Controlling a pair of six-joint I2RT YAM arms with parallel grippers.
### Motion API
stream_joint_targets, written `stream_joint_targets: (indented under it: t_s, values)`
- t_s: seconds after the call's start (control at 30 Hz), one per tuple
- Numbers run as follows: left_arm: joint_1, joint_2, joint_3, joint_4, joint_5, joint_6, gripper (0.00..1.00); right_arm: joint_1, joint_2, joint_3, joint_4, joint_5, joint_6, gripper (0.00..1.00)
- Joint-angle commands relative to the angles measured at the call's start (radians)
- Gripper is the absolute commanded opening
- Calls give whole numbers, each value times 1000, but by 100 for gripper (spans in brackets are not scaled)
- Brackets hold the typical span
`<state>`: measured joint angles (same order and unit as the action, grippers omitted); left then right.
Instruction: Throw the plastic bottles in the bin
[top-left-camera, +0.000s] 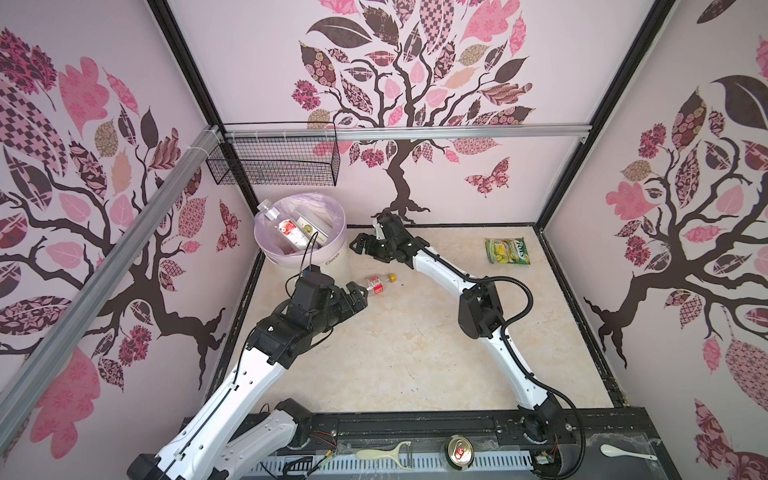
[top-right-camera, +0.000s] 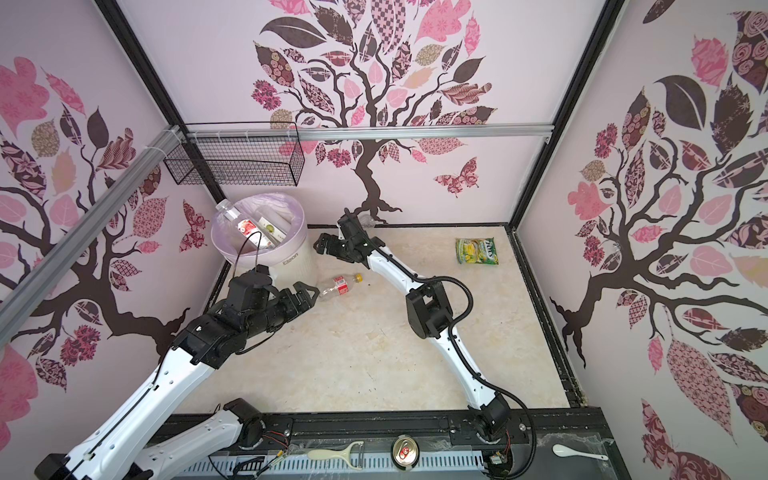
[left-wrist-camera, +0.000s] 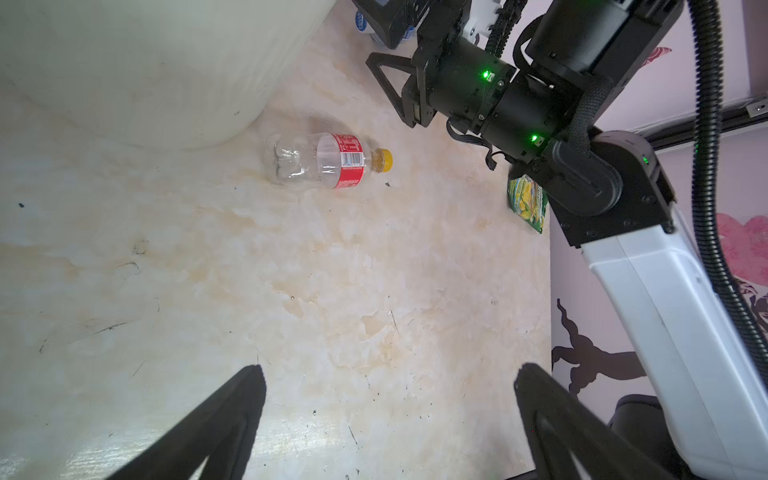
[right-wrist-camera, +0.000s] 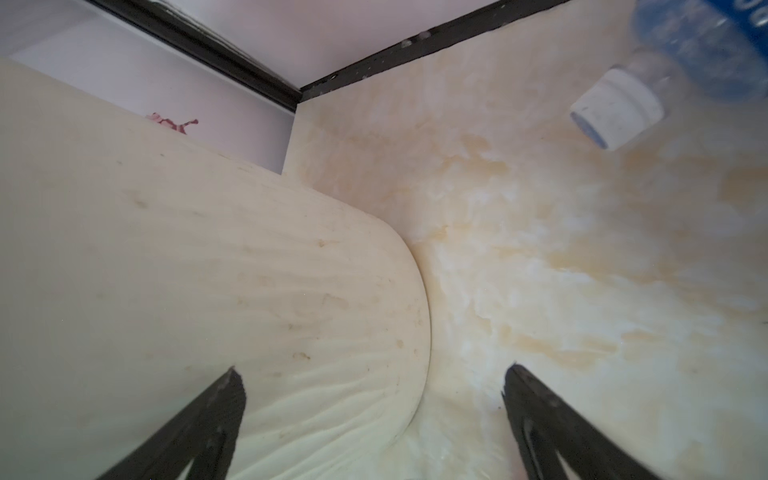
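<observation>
The red-labelled bottle is seen lying on the table at 5 o'clock of the bin, its long axis running from 8 o'clock (base) to 2 o'clock (yellow cap). It lies at 2 o'clock of the left claw, spread wide and empty, which is judged the nearer. The right claw is likewise spread. In a top view base and claw seem to touch, but a gap is shown by the left wrist view. A blue-labelled bottle is shown plainly only by the right wrist view.

bottle: clear glossy plastic
bin: cream ribbed plastic, matt
table: smooth marble-look surface, faint sheen
wire basket: black metal wire
fingers: matt black
</observation>
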<state>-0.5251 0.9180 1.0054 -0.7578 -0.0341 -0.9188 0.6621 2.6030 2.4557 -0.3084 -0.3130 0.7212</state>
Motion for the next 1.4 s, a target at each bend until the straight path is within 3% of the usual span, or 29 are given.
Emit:
stream_joint_targets:
  t_s: [0.0,0.33,0.67,1.07,1.37]
  values:
    - [4,-14,-37,-26,-30,-21,98,30,62,65,25,-38,28,100]
    - [5,4,4,-23,-64,17,98,95,93,123,26,-69,54,100]
    - [12,226,206,103,-144,250,98,-137,-159,31,-175,-33,-53,100]
    - [53,675,456,354,-185,574,98,-479,-649,-538,-235,0,-71,100]
    - [189,1054,712,416,-153,553,98,-503,-873,-873,-148,-40,-75,100]
